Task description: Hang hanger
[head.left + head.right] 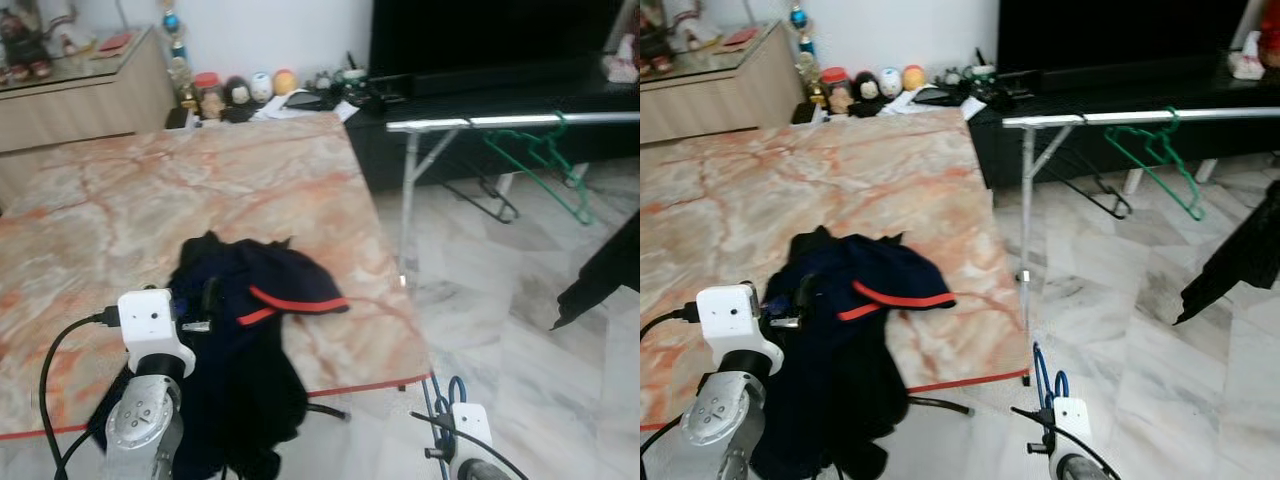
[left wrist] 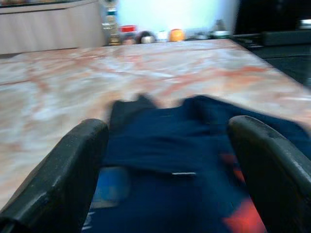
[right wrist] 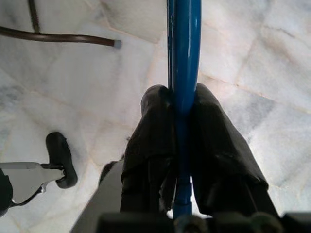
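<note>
Blue plastic-coated hanger point(image 3: 183, 73): pinched between the two black fingers point(image 3: 150, 141) of the right gripper point(image 3: 181, 145), jaws pressed onto its bar from either side. In the head views the blue loop of it point(image 1: 1043, 378) pokes up above the right wrist, low down by the near corner of the tabletop, over the white marble floor point(image 1: 1160, 330).

Left gripper point(image 2: 170, 160): jaws spread wide, nothing between them, hovering just above the dark navy garment with a red-orange stripe point(image 1: 262, 300). The garment lies crumpled at the near edge of the pink-veined marble tabletop point(image 1: 200, 190), part of it drooping over the edge.

Silver metal clothes rail point(image 1: 510, 121): stands well apart, ahead and to the right, in front of a low black TV cabinet point(image 1: 480, 110). A green wire hanger point(image 1: 540, 160) hangs on it, with a black hanger point(image 1: 490, 200) lower down behind. A dark cloth point(image 1: 605, 275) enters from the right edge; cannot tell what it belongs to.

Step in hand (judgement): hanger is secured and being carried; hanging itself not yet done. Whether the garment is meant to go onto it first cannot be settled from the task line.

Next move (judgement): raise the right arm and bring the robot nearer the rail, since the rail looks out of reach from here. The hook needs to go over the bar, on a free stretch beside the green hanger, before the jaws let go.
</note>
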Available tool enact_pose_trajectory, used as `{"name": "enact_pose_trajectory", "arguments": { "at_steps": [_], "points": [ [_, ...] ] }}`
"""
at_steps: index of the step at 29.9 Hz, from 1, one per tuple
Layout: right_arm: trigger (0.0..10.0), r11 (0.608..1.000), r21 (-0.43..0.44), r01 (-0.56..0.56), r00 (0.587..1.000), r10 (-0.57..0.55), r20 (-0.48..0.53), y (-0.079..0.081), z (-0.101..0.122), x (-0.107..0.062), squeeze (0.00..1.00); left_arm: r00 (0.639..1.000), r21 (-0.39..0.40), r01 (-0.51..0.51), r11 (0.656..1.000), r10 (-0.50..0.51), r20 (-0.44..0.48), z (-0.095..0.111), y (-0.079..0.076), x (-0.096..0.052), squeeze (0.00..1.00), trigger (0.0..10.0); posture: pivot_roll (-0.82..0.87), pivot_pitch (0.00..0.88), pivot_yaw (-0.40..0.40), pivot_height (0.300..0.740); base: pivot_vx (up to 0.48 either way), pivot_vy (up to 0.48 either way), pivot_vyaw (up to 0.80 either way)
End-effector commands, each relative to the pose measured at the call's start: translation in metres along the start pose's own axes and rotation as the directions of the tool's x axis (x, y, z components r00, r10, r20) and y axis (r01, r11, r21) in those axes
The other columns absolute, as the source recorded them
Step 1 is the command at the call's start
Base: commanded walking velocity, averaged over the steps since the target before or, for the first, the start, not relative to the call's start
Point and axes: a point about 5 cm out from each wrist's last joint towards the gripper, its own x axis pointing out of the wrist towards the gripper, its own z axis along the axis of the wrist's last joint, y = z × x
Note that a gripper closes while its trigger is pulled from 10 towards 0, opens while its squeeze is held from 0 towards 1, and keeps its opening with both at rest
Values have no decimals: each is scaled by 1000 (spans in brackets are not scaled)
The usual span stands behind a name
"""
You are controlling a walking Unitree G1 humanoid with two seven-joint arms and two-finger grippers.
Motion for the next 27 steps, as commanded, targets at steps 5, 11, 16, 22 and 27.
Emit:
{"name": "enact_pose_trajectory", "arguments": {
  "at_steps": [5,11,16,22,27],
  "points": [
    [10000,1000,5,-2,1000,2,4,4,-1,0,0,1000,9,8,1000,-8,-2,-1,0,2,0,10000,-67,0,84,740,0,-480,0],
    [10000,1000,5,0,1000,0,2,4,-2,0,0,1000,8,26,1000,-26,3,-1,-5,4,0,10000,-70,0,85,740,0,-480,0],
    [10000,1000,3,0,1000,0,2,3,-2,0,0,999,11,35,999,-35,3,-3,-6,4,0,10000,-71,0,83,740,0,-480,0],
    [10000,1000,4,1,1000,-1,1,3,-3,0,0,999,9,38,999,-38,3,-3,-7,5,0,10000,-73,0,80,740,0,-480,0],
    [10000,1000,14,9,1000,-9,-2,3,-5,0,0,999,6,54,999,-54,4,-4,-11,5,0,10000,-76,0,83,740,0,-480,0]
  ]
}}
